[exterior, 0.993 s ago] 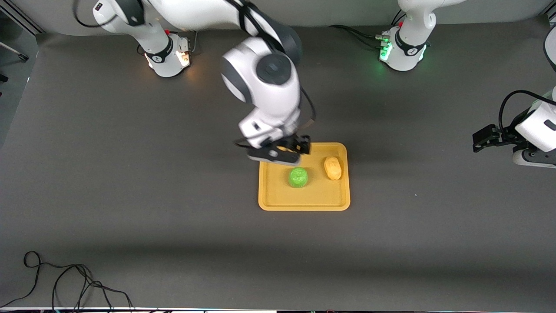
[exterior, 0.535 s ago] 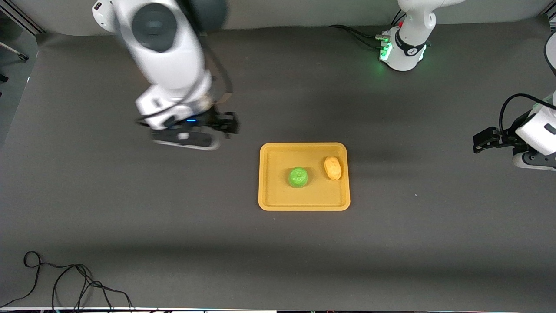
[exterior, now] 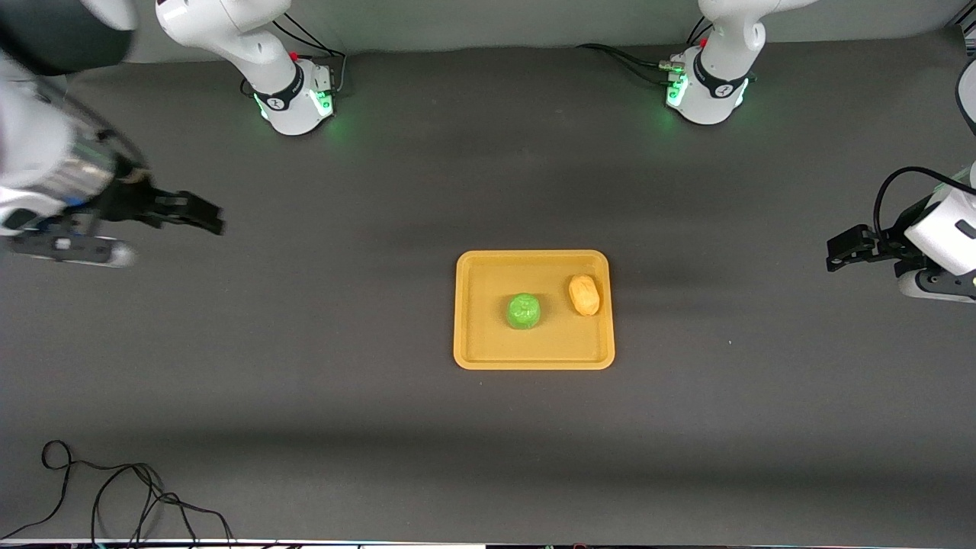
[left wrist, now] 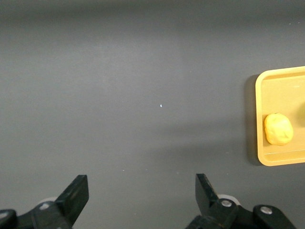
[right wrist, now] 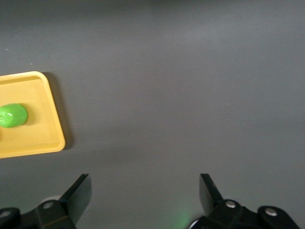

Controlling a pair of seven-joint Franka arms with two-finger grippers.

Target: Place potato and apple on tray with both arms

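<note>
Light, firm, smooth apple and potato rest on the tray, best gripped across their middles; left gripper and right gripper hang apart and empty at the tabletop's ends.

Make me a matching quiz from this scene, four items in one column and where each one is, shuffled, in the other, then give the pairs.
Items
1. apple
2. potato
3. left end effector
4. right end effector

Places
A. open, over bare table at the right arm's end
B. on the tray, nearer its middle
C. open, over bare table at the left arm's end
D. on the tray, by the rim toward the left arm's end

Pairs: 1-B, 2-D, 3-C, 4-A
</note>
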